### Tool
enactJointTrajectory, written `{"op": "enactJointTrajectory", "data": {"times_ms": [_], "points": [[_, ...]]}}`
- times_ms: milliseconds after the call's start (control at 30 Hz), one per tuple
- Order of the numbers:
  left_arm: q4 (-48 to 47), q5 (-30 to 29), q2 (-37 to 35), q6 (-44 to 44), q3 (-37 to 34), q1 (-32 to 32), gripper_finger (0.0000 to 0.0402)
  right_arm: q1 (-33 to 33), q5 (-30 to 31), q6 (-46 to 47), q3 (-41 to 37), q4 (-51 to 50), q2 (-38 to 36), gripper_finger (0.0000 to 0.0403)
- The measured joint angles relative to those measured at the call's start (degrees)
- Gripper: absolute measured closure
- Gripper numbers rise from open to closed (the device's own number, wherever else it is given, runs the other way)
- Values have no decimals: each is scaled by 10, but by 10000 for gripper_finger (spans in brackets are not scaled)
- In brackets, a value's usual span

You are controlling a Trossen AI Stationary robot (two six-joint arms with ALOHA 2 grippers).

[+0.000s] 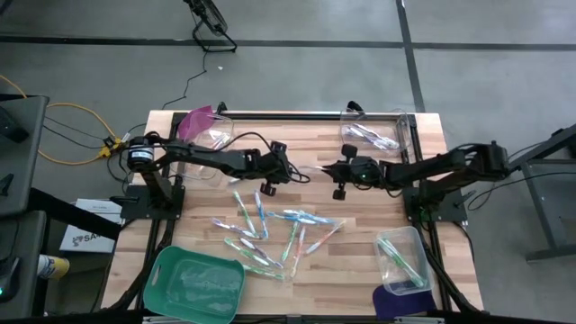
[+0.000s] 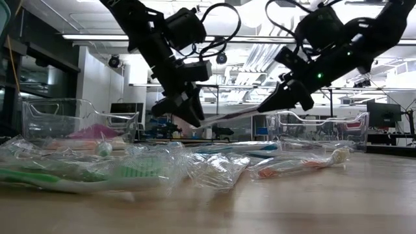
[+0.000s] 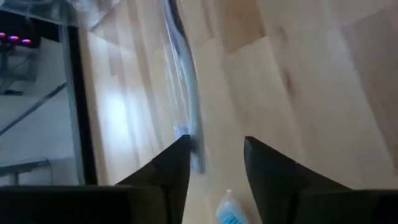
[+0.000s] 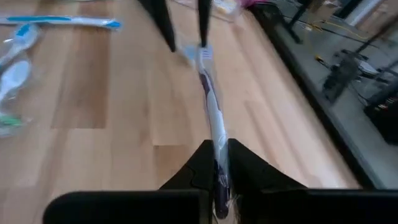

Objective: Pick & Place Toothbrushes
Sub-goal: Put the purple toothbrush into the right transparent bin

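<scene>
Overhead, one wrapped toothbrush [image 4: 211, 118] between two grippers, right gripper [image 4: 217, 163] clamped.

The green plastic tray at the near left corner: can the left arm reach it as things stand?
Probably yes: the green plastic tray lies on its side, with only scattered toothbrushes between, and the left pincer is open.

Light wood-plank table [image 1: 378, 189] w/ pale and tan strips; black grippers, left [image 1: 270, 184] & right [image 1: 335, 168]. Toothbrush [image 4: 211, 106] in right gripper: white w/ purple handle. Loose toothbrushes [image 1: 270, 234]: white w/ green, teal-blue, pink-orange. Teal-green tray [image 1: 166, 270]; magenta lid [image 1: 200, 121]; clear bins [image 1: 369, 135].
</scene>
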Motion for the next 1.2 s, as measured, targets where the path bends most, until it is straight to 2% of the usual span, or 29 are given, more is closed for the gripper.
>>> {"op": "enactJointTrajectory", "data": {"times_ms": [167, 367, 533, 667, 900, 1067, 1200], "points": [[-16, -2, -7, -1, -2, 1, 249, -1, 78, 34, 0, -69, -81, 383], [-28, -6, -17, -12, -1, 2, 248, 0, 142, 93, 0, -195, -179, 383], [-27, -6, -16, -15, -1, 2, 248, 0, 225, 146, 0, -291, -241, 381], [-26, -6, -16, -16, -1, 2, 248, 0, 268, 178, 0, -342, -281, 382], [-26, -6, -16, -16, -1, 2, 248, -4, 303, 196, 0, -443, -316, 382], [-26, -6, -16, -16, -1, 2, 248, -39, 328, 233, 0, -493, -317, 381], [-26, -6, -16, -16, -1, 2, 248, -68, 307, 230, 0, -498, -317, 380]]}}
